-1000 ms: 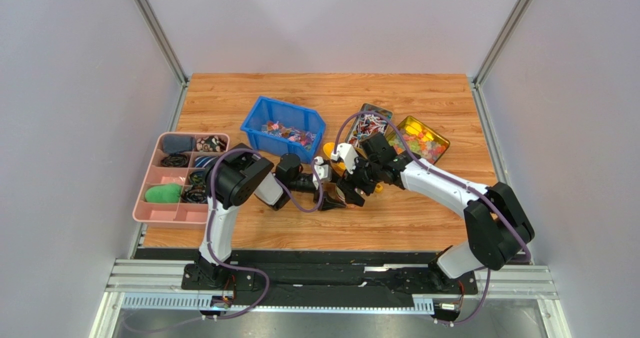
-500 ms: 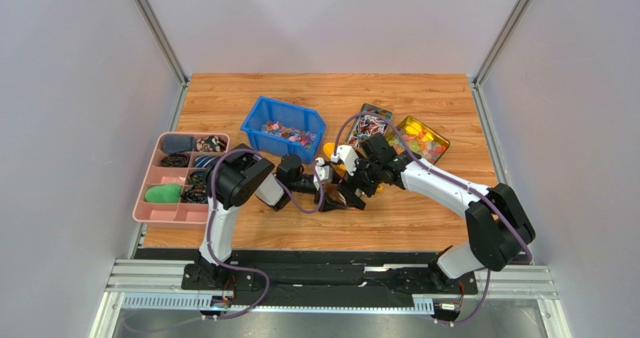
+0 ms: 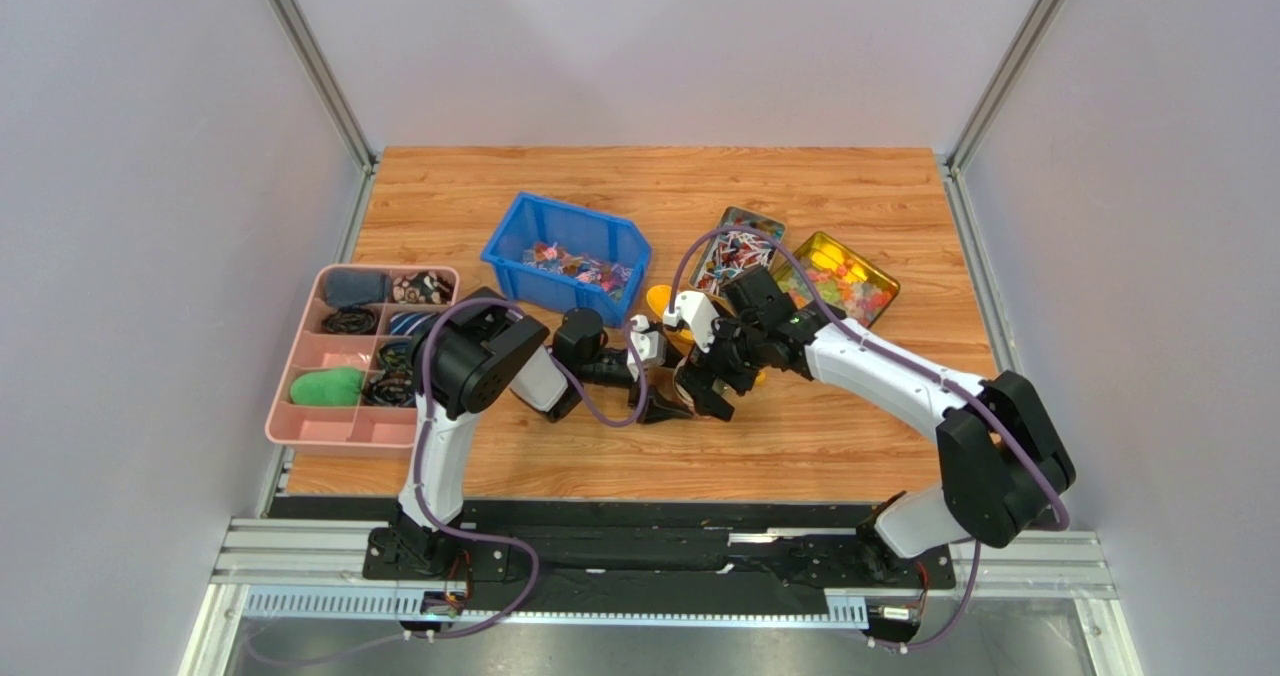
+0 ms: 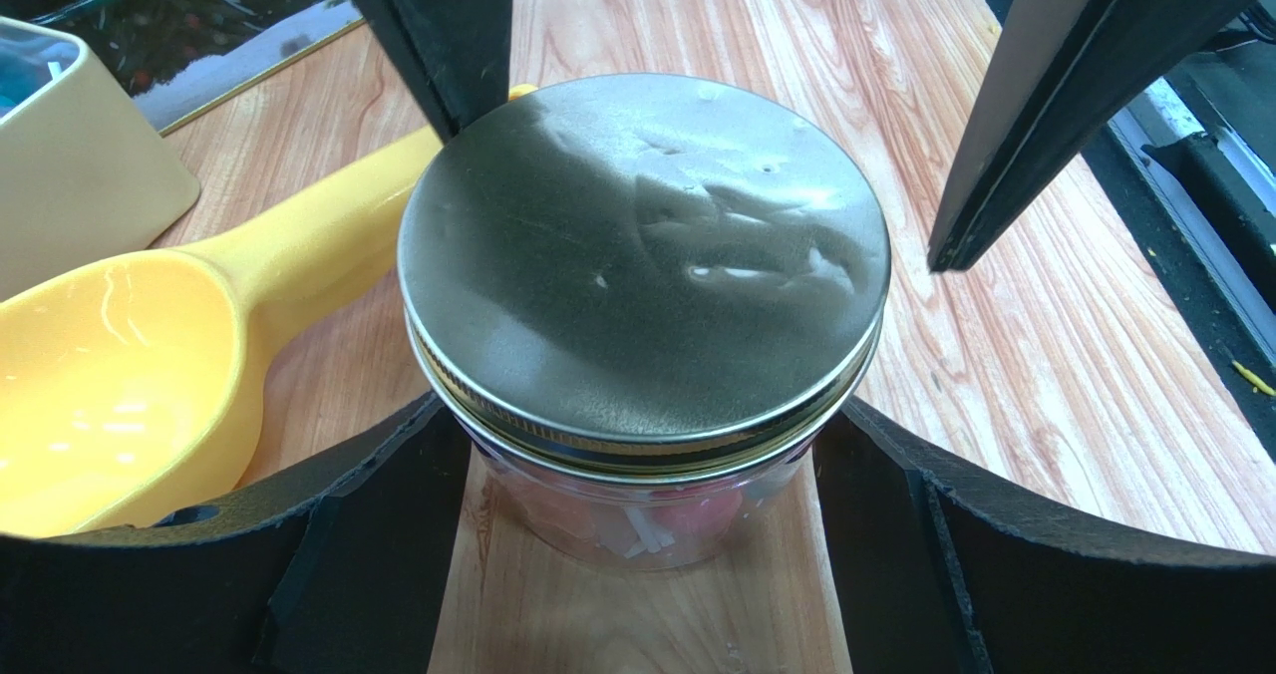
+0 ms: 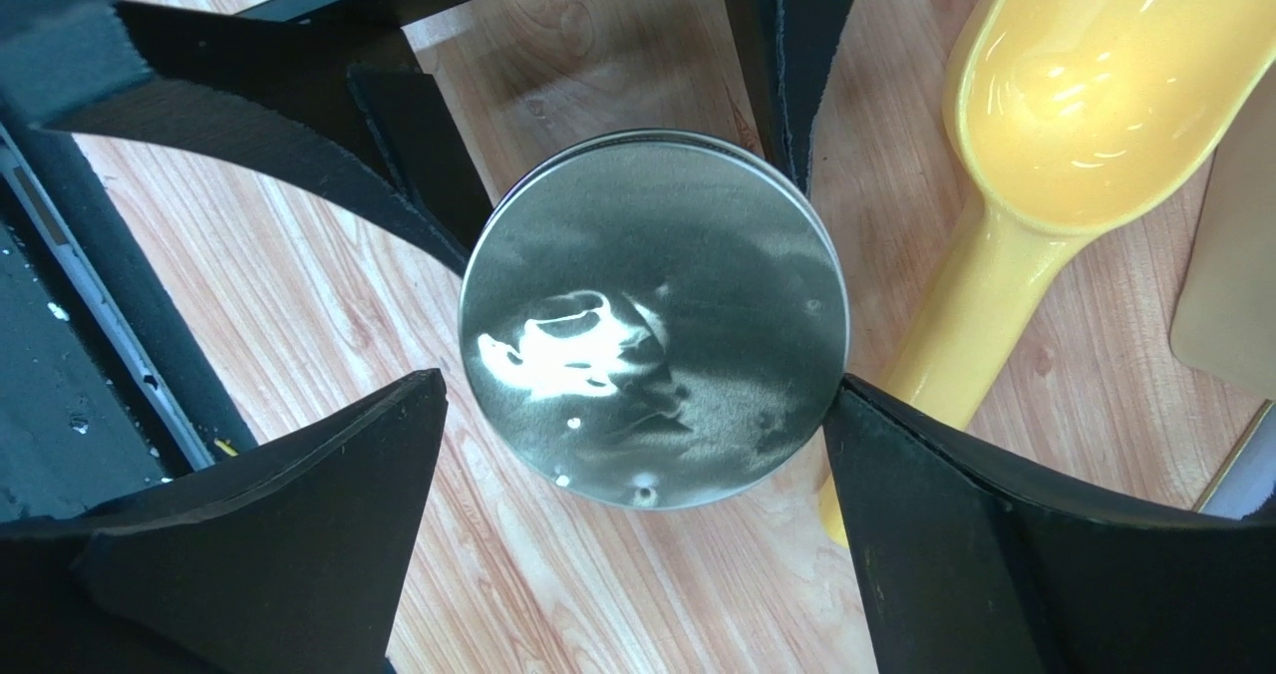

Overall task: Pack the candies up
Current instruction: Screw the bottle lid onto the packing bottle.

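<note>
Our left gripper (image 4: 637, 417) clamps the glass jar (image 4: 517, 483) by its sides, and our right gripper (image 5: 632, 387) hangs spread apart over the metal lid (image 5: 653, 320). We see candies (image 4: 682, 522) through the glass and more in the blue bin (image 3: 541, 295). A yellow scoop (image 4: 135, 375) lies just beside the jar.

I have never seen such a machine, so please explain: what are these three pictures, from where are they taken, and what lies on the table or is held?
Two robot arms stand at the near edge of a wooden table. The wide picture comes from a camera above; each close picture comes from a camera on one wrist. On the table are a blue bin of wrapped candies, two open tins, a pink tray, a yellow scoop and a glass jar with a metal lid. The left gripper appears to clasp the jar's body. The fingers of the right gripper flank the lid; whether they grip it is unclear.
</note>
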You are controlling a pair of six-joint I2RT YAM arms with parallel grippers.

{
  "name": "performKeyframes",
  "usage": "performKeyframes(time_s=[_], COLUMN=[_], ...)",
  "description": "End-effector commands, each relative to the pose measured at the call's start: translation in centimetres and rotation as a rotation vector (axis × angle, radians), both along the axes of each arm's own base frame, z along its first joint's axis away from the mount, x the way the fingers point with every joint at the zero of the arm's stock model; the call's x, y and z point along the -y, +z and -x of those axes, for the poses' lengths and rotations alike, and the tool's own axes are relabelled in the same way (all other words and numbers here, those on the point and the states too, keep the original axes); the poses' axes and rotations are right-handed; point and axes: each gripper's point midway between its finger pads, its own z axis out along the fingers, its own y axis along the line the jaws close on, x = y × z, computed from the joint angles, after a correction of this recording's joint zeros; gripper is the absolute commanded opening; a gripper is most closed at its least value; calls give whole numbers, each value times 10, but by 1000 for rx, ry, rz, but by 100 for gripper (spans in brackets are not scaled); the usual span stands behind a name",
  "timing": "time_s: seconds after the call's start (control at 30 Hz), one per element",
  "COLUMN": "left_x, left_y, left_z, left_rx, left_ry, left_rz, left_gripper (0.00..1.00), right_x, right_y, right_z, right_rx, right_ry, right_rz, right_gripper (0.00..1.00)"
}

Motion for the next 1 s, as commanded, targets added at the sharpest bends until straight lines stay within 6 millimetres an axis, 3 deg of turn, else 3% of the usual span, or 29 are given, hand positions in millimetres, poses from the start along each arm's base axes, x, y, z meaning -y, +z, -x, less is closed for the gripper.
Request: performKeyframes(time_s=[0.0, 0.83, 0.97], left_x=[-2, -2, -1], left_y=[-5, -5, -4], left_z=[-1, -2, -2], left_rx=[-32, -40, -41], left_ry=[10, 9, 8], left_rz=[-22, -21, -20], left_gripper=[78, 77, 77], right_x=[-6, 14, 14], right_y=[28, 42, 49], right_z=[-5, -25, -33], right_rx=[66, 105, 127], right_ry=[18, -59, -81], right_rz=[-40, -54, -60], right_gripper=[100, 100, 94])
